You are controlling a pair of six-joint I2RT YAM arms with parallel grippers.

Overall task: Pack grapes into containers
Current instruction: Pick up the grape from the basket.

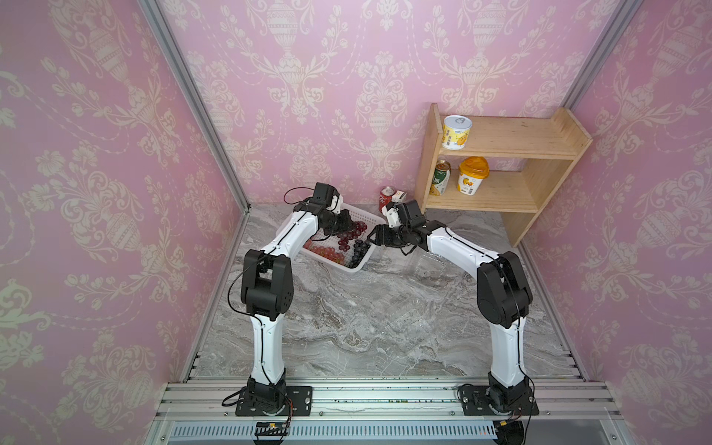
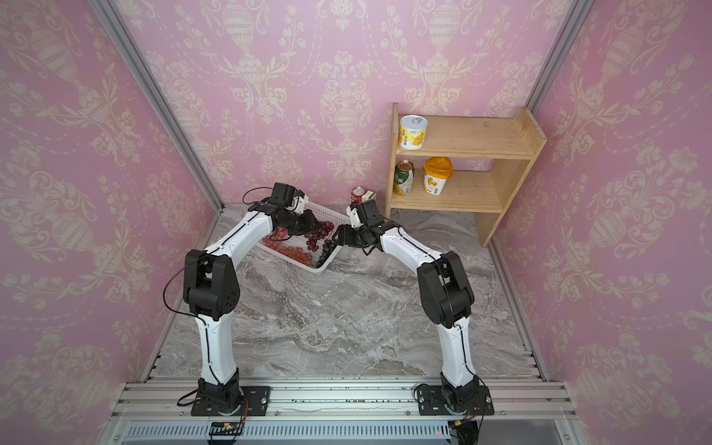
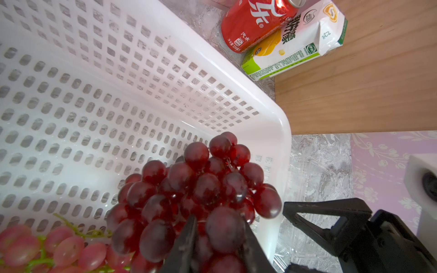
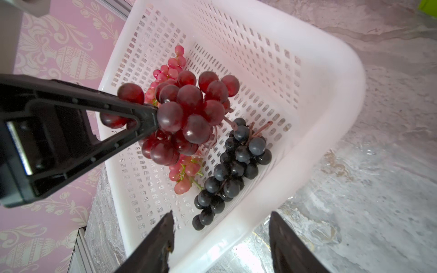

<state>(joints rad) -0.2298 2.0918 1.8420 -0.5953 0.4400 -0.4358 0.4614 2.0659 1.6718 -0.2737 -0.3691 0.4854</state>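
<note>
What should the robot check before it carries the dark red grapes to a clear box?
1. Is the left gripper shut on the dark red bunch? ok.
2. Is the bunch off the floor of the white basket? ok.
3. Is the right gripper empty, jaws apart? ok.
4. Is the clear container open? cannot tell.
5. Is the way there free? Likely not ok: the right gripper sits between.

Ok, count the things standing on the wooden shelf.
3: a yellow-and-white can on the top board; a green can and a yellow-lidded tub on the lower board. None seem hidden.
</note>
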